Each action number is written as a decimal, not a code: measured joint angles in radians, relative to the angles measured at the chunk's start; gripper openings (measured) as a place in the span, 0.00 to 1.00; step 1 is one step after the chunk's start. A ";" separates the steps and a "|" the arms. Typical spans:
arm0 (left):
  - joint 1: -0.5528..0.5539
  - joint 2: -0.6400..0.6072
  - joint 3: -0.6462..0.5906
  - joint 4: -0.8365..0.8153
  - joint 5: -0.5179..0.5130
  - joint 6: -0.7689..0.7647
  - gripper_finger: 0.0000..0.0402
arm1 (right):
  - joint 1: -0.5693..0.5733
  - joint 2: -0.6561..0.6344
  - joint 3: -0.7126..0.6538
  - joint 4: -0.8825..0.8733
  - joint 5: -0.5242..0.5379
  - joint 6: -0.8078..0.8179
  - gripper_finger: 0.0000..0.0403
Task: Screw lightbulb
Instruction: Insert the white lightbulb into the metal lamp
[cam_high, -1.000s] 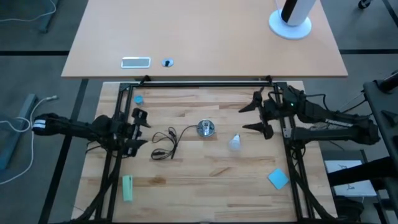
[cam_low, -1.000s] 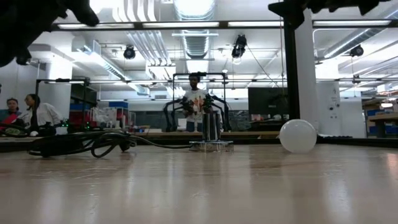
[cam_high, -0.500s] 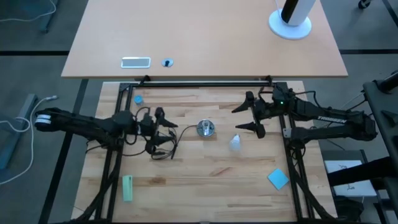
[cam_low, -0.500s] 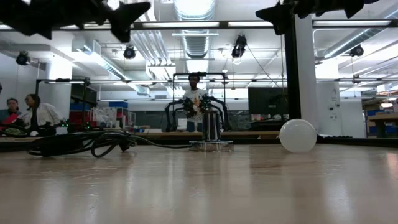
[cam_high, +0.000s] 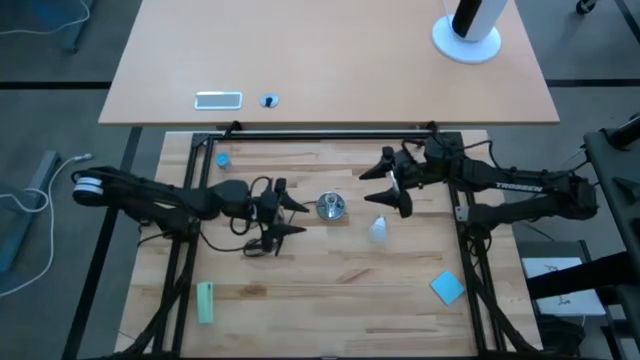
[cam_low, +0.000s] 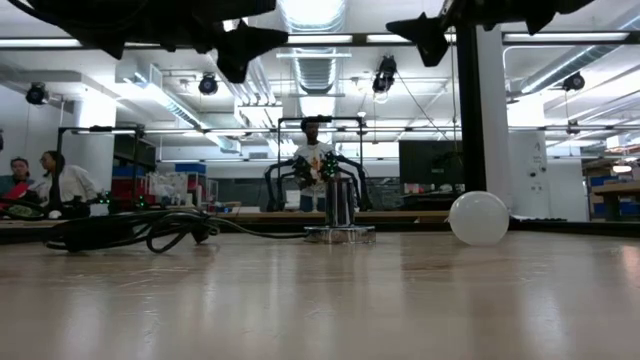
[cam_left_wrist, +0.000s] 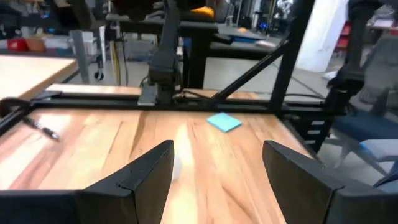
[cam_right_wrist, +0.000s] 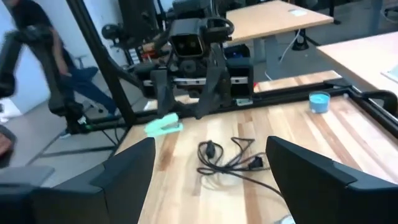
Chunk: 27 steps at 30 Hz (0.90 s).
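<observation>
The whitish lightbulb (cam_high: 378, 229) lies on its side on the wooden table, right of the round silver socket (cam_high: 331, 207). The socket stands upright with its black cord (cam_high: 258, 238) trailing to its left. In the low view the bulb (cam_low: 479, 218) is right of the socket (cam_low: 340, 214). My left gripper (cam_high: 298, 217) is open, above the table just left of the socket. My right gripper (cam_high: 368, 187) is open, above the table just right of and beyond the socket, on the far side of the bulb. Both touch nothing.
A blue pad (cam_high: 448, 287) lies at the near right and a green object (cam_high: 205, 302) at the near left. A small blue round piece (cam_high: 222, 159) sits at the far left. The black frame rail (cam_high: 330, 134) runs along the table's far edge. People (cam_low: 312, 160) are in the room behind.
My left gripper has gone toward the table's right edge, over the cord, up to the socket. My right gripper has gone toward the table's left edge, closer to the socket. Both stayed open. The bulb and socket have not moved.
</observation>
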 joint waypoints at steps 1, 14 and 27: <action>0.002 0.017 0.008 -0.002 -0.003 0.000 0.59 | 0.000 0.012 0.000 0.005 0.001 -0.012 0.76; 0.002 0.210 0.243 -0.049 -0.023 -0.166 0.59 | 0.000 0.133 0.001 0.030 0.003 -0.002 0.75; 0.005 0.310 0.434 -0.245 0.002 0.017 0.59 | 0.004 0.102 -0.031 -0.122 0.003 -0.195 0.70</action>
